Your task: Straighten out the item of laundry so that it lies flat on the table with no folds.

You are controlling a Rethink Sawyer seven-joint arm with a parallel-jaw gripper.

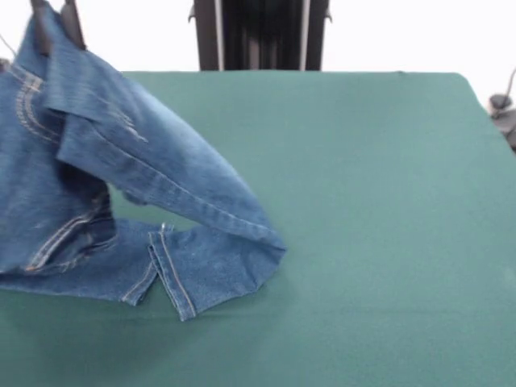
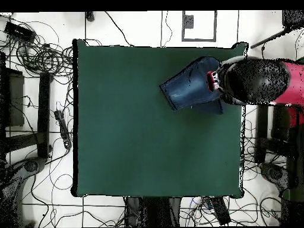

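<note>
The item of laundry (image 1: 137,210), a small pair of blue jeans, is held up by one part at the left of the front view. From there it drapes down to the table (image 1: 371,210). One leg lies folded across the other, with both hems resting on the green cloth. My gripper (image 1: 59,34) is shut on the raised denim at the top left corner. In the overhead view the jeans (image 2: 189,89) lie near the table's (image 2: 136,130) upper right corner. The gripper (image 2: 212,81) is there at their right end, under the red and black arm (image 2: 264,80).
Most of the green surface stretches away from the jeans, which sit close to one table edge. Tangled cables (image 2: 35,53) and dark stands (image 2: 41,113) lie on the floor around the table. A small dark object (image 1: 501,106) sits off the table's corner.
</note>
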